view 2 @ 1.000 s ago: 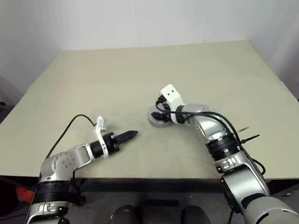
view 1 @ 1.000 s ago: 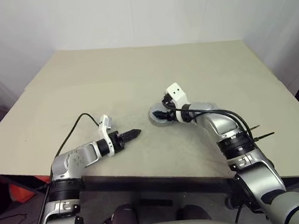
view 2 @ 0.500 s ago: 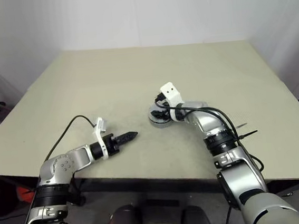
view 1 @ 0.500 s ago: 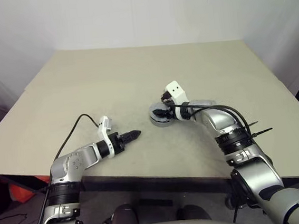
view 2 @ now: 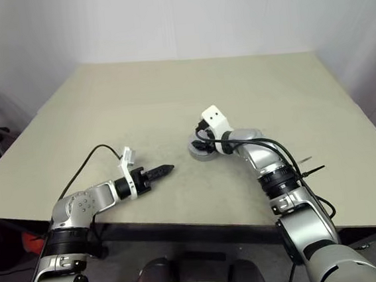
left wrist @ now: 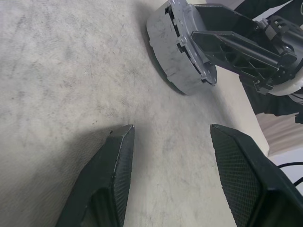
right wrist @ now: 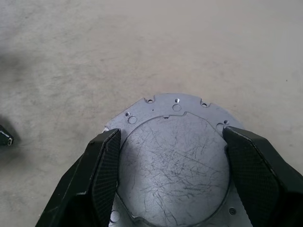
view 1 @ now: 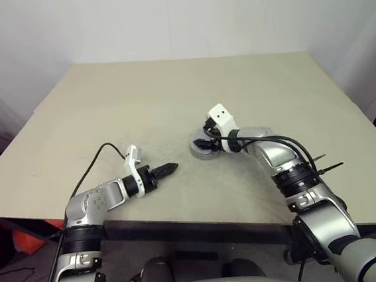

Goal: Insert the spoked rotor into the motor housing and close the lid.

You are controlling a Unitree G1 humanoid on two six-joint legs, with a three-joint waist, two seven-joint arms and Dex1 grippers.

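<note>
Showing no readable writing, scratched grey motor housing (right wrist: 173, 156), right claw (right wrist: 170, 175) spread over it.

One grey motor housing (view 1: 204, 147) with its lid (right wrist: 177, 153) on, one tan table (view 1: 170, 96), and two grippers (left gripper (view 1: 169, 167), right gripper (view 1: 205, 141))
</note>
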